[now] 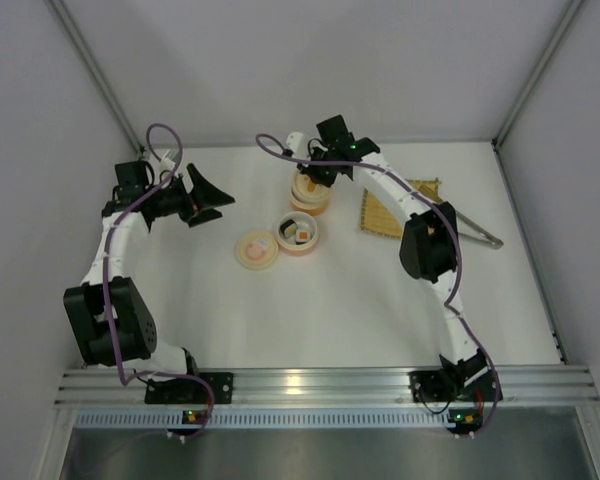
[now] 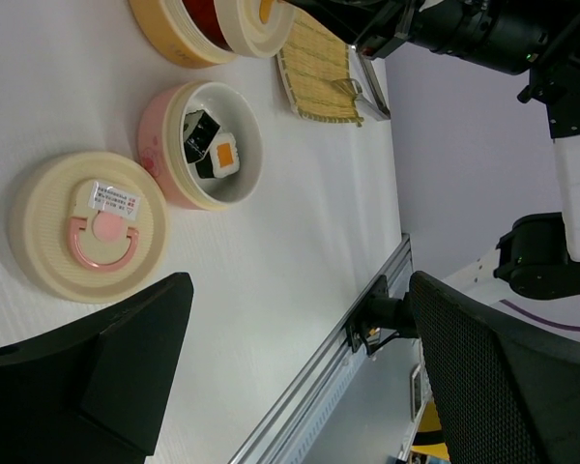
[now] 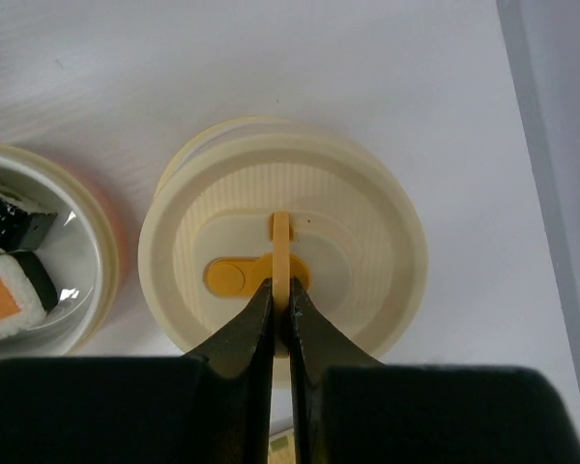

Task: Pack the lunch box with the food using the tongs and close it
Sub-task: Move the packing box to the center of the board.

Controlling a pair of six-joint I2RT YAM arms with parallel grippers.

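The lunch box shows as two round tubs. The pink tub (image 1: pixel 298 232) (image 2: pixel 164 145) stands without its lid and holds two sushi rolls (image 2: pixel 224 155) (image 3: pixel 10 290). Its cream lid with a pink handle (image 1: pixel 257 248) (image 2: pixel 87 227) lies beside it. My right gripper (image 1: pixel 315 172) (image 3: pixel 281 295) is shut on the upright yellow handle ring of a second cream lid (image 3: pixel 367 242), held just over the yellow tub (image 1: pixel 310 195) (image 2: pixel 169 34). Something red (image 2: pixel 205 14) shows inside that tub. The tongs (image 1: pixel 477 232) lie right of the bamboo mat. My left gripper (image 1: pixel 208 195) (image 2: pixel 300 290) hangs open left of the tubs.
A tan bamboo mat (image 1: pixel 400 208) (image 2: pixel 317 68) lies right of the yellow tub, partly under my right arm. Grey walls close the table at the back and sides. An aluminium rail (image 1: pixel 320 382) runs along the near edge.
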